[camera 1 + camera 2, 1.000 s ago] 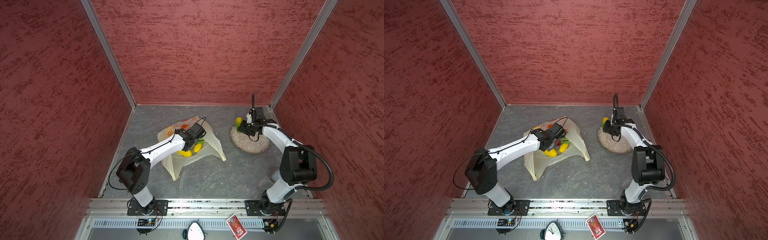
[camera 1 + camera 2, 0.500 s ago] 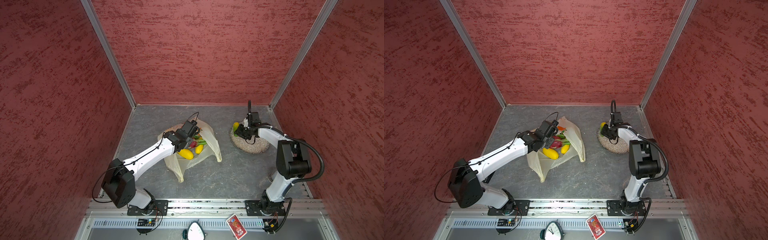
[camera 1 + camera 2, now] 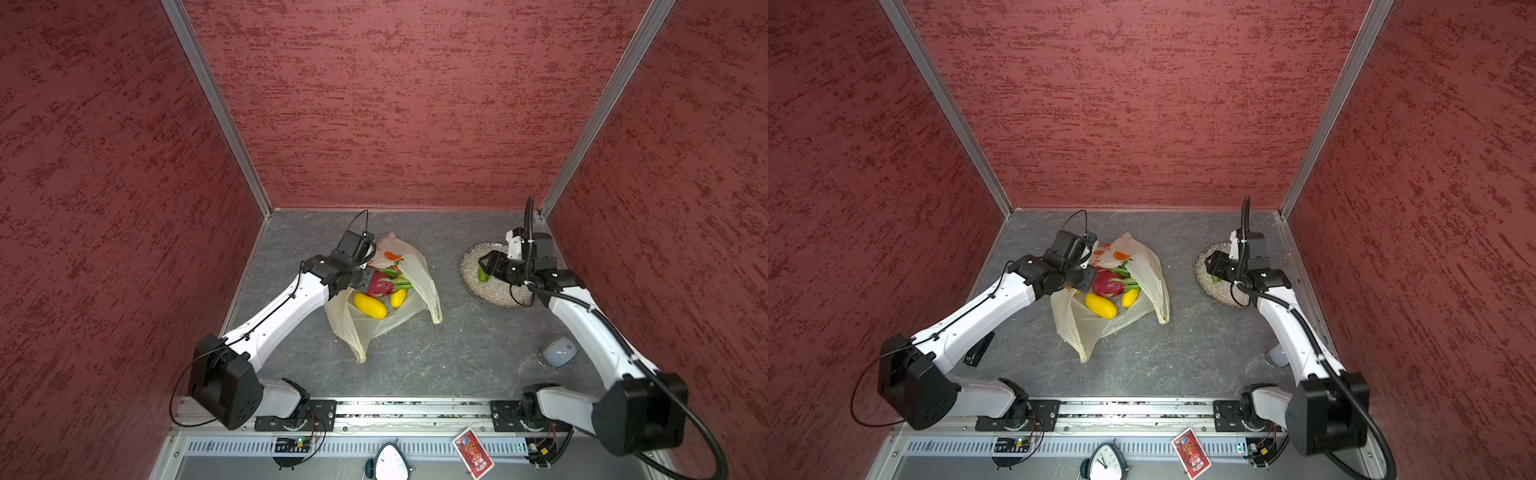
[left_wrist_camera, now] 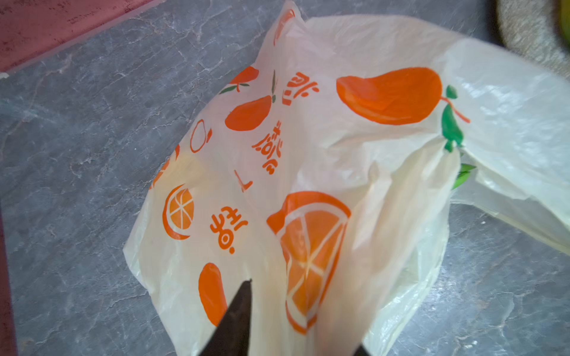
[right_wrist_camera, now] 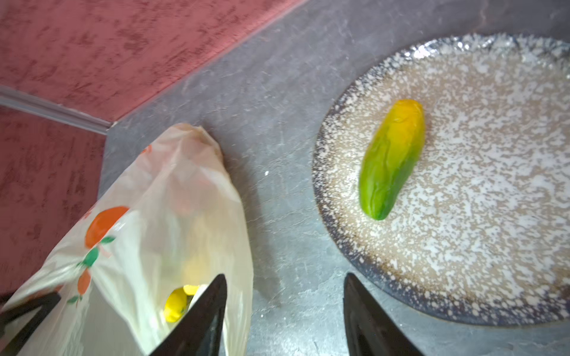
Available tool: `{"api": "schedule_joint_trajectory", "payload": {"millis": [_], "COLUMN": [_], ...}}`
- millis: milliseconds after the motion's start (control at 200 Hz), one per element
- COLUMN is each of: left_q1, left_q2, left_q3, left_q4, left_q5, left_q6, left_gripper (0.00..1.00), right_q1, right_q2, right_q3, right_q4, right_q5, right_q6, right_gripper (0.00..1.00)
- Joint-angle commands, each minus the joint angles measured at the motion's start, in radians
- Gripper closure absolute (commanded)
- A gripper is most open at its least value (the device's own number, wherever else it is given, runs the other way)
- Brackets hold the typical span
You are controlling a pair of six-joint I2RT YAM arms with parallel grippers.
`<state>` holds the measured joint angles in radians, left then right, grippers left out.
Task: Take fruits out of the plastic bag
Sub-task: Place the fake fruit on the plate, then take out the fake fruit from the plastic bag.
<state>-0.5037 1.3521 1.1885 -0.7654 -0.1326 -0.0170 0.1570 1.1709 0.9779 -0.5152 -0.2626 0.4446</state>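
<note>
Left gripper (image 3: 365, 281) at bag (image 3: 417, 266) mouth, centre-left; jaws part open, loose bag film between them. Dragon fruit (image 3: 380, 284), yellow mango (image 3: 370, 305) and small yellow fruit (image 3: 398, 298) inside bag. Right gripper (image 5: 285, 276) jaws apart, empty, at left edge of plate (image 5: 462, 231), far right. Green-yellow mango (image 5: 390, 160) lies on plate.

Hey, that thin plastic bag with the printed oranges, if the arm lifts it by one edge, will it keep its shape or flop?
Probably flop: the plastic bag is thin, wrinkled film lying slack on the table. Likely light itself, but the dragon fruit and larger yellow mango in its open mouth could roll out.
</note>
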Motion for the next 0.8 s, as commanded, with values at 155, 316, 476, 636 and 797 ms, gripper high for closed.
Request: {"api": "schedule_joint_trajectory", "payload": {"millis": [155, 316, 476, 636, 797], "left_q1": [0.025, 0.025, -0.002, -0.008, -0.036], "left_q2": [-0.242, -0.457, -0.633, -0.696, -0.713], "left_q3": [-0.056, -0.147, -0.181, -0.203, -0.239], "left_q4": [-0.089, -0.158, -0.239, -0.261, -0.268], "left_q5": [0.188, 0.237, 0.263, 0.343, 0.365], "left_q6": [-0.169, -0.244, -0.328, -0.380, -0.385], "left_gripper": [0.32, 0.29, 0.28, 0.29, 0.36], "right_q1": [0.438, 0.645, 0.719, 0.720, 0.719], "right_q2": [-0.150, -0.014, 0.123, 0.240, 0.308], "right_q3": [-0.098, -0.039, 0.024, 0.164, 0.273], "right_q4": [0.027, 0.120, 0.139, 0.008, -0.072], "right_q5": [0.048, 0.021, 0.075, 0.185, 0.214], "right_q6": [0.068, 0.144, 0.129, -0.138, -0.492], "right_gripper": [0.43, 0.43, 0.43, 0.40, 0.38]}}
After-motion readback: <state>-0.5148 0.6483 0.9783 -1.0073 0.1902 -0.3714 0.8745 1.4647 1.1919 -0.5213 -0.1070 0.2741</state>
